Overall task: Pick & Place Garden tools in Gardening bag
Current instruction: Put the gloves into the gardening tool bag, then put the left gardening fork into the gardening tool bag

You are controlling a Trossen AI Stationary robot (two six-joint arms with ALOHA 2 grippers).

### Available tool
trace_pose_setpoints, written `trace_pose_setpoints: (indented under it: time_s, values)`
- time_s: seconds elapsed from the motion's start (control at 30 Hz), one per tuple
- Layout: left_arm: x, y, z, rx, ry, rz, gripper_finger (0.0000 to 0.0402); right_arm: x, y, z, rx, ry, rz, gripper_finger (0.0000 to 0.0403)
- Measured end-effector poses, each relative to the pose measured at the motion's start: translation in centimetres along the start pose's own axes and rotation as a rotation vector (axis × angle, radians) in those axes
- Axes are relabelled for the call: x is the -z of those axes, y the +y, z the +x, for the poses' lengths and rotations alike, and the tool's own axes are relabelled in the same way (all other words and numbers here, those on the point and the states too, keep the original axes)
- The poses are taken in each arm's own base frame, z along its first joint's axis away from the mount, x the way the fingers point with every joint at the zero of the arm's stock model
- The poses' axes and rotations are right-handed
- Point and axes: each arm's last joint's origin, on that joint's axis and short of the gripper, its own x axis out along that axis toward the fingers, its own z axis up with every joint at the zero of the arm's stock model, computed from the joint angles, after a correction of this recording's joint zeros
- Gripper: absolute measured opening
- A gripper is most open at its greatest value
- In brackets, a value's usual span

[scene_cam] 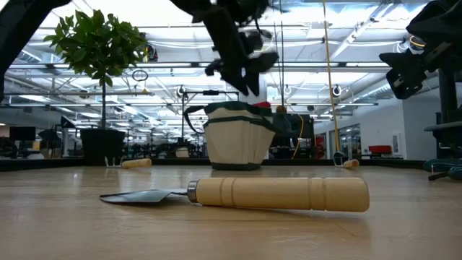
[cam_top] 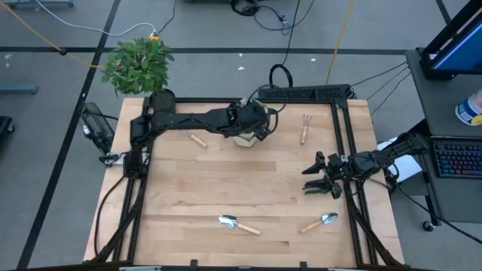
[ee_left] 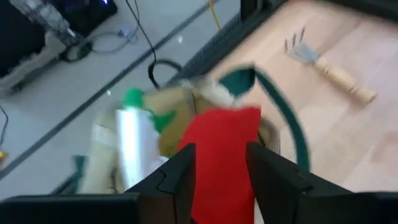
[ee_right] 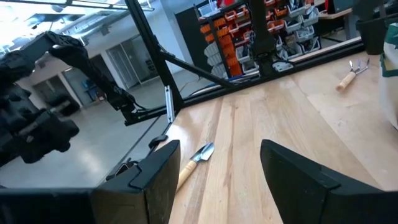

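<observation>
A: Nearest the low camera you've got a trowel (scene_cam: 238, 193) lying flat on the wood table (cam_top: 248, 188): pale turned-wood handle with grooved rings, dull grey metal blade pointing to the picture's left.

B: Others?

A: From above, a second trowel (cam_top: 319, 222) near the front edge to the right of the first, shiny scoop and wooden handle. A claw rake (cam_top: 305, 129) with metal tines lies near the back right, and another wooden handle (cam_top: 196, 138) shows beside the left arm; its metal tines show in the low view.

B: Bag?

A: The gardening bag (scene_cam: 238, 137) stands upright at back centre: round beige canvas, dark green trim and looped handle. In the left wrist view a green-and-white bottle (ee_left: 134, 140) sticks out of it. No writing you can read anywhere.

B: Your grippers?

A: The left gripper (ee_left: 221, 171) sits right over the bag mouth, fingers pinching a red glove (ee_left: 221, 155), soft fabric, which hangs between them at the bag's opening. The right gripper (cam_top: 322, 175) waits above the table's right side, well apart from the bag, jaws spread wide and holding nothing.

B: Background?

A: A leafy potted plant (cam_top: 139, 66) sits at the back left corner.
</observation>
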Motion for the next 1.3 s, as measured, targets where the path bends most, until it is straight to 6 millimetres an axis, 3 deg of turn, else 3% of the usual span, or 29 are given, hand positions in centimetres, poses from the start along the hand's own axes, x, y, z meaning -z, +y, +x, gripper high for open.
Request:
trace_pose_setpoints:
  time_s: [0.13, 0.4, 0.77, 0.93, 1.07, 1.3]
  values:
    - [-0.9, 0.3, -1.2, 0.015, -0.045, -0.008, 0.0135, 0.0, 0.0, 0.0, 0.0, 0.0, 0.0, 0.0215]
    - [-1.8, -0.3, -0.8, 0.086, -0.138, -0.05, 0.0131, 0.0, 0.0, 0.0, 0.001, 0.001, 0.0, 0.0215]
    - [0.1, -0.3, 2.7, 0.011, -0.039, -0.065, 0.0131, 0.0, 0.0, 0.0, 0.0, 0.0, 0.0, 0.0215]
    - [0.9, 0.0, 2.7, -0.028, 0.033, -0.05, 0.0131, 0.0, 0.0, 0.0, 0.001, 0.001, 0.004, 0.0215]
    - [0.9, -0.2, 2.1, -0.04, 0.031, -0.042, 0.0131, 0.0, 0.0, 0.0, 0.001, 0.001, 0.004, 0.0215]
    - [-1.4, 0.4, -2.2, -0.04, -0.103, -0.061, 0.0131, 0.0, 0.0, 0.0, 0.0, 0.0, 0.005, 0.0215]
